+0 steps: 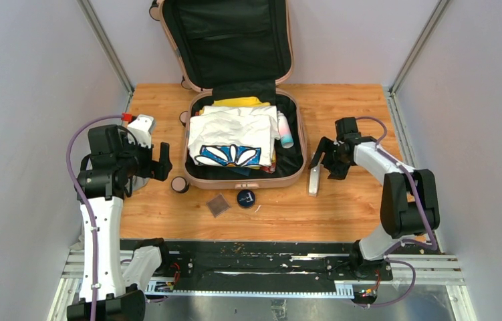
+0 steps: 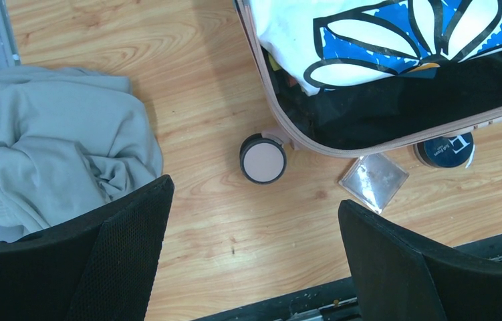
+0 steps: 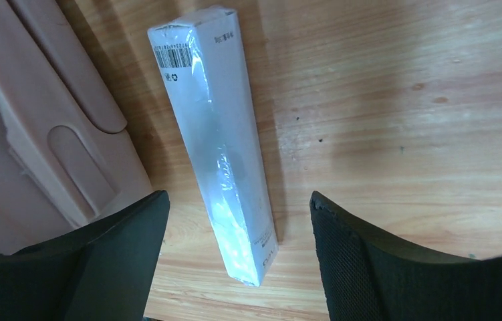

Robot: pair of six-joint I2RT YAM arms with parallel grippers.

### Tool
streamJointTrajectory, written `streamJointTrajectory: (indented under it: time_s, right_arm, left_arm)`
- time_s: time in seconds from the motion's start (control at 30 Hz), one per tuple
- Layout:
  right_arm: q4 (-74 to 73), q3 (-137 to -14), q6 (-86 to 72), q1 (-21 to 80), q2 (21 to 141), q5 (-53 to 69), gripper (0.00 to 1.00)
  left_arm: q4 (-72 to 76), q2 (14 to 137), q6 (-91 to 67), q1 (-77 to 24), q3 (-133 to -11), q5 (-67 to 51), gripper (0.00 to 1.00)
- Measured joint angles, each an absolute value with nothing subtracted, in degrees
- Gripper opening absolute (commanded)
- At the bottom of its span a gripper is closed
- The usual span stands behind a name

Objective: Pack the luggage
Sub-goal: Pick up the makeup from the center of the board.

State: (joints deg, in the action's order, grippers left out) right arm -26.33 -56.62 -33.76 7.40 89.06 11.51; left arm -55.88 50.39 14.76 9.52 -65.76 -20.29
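The pale pink luggage (image 1: 244,182) lies open at the middle back of the table, lid upright. It holds a white shirt with a blue daisy print (image 1: 231,137), a yellow item and a pink and teal bottle (image 1: 285,130). My right gripper (image 1: 327,164) is open above a long white film-wrapped box (image 1: 313,180) right of the case. In the right wrist view the box (image 3: 214,134) lies between the spread jaws of the gripper (image 3: 238,254), untouched. My left gripper (image 1: 154,162) is open and empty left of the case. In its wrist view the gripper (image 2: 255,247) hangs over wood with small items on it.
A crumpled pale grey garment (image 2: 54,147) lies at the table's left edge. A small pink-topped jar (image 2: 263,159), a clear square packet (image 2: 373,182) and a round dark tin (image 2: 443,148) sit by the case's front rim (image 2: 341,148). The case shell (image 3: 27,134) is close beside the right gripper.
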Motion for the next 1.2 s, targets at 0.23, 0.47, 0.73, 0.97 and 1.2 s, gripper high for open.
streamJointTrajectory:
  time_s: [0.23,0.47,0.73,0.97,1.2]
  right_arm:
    - [-26.37,-58.61,-31.7,9.02,94.74,11.33,0.6]
    - [-26.17,-58.48,-30.02,8.97,97.36,9.78,0.07]
    - [-32.47,-61.23,-29.06,8.21,89.23,7.25,0.0]
    - [-37.93,-86.37,-27.2,8.71,86.3,8.14,0.05]
    - [-46.28,-116.66,-22.35,16.14,106.1,10.48,0.08]
  left_arm:
    - [-55.9,50.35,14.76,9.52,-65.8,-20.27,1.0]
    - [-55.9,50.37,14.76,9.52,-66.0,-20.29,1.0]
    - [-55.9,51.24,14.81,9.52,-66.0,-20.36,1.0]
    - [-55.88,51.96,15.0,9.52,-65.76,-20.43,1.0]
    - [-55.9,51.9,15.27,9.52,-65.52,-20.18,1.0]
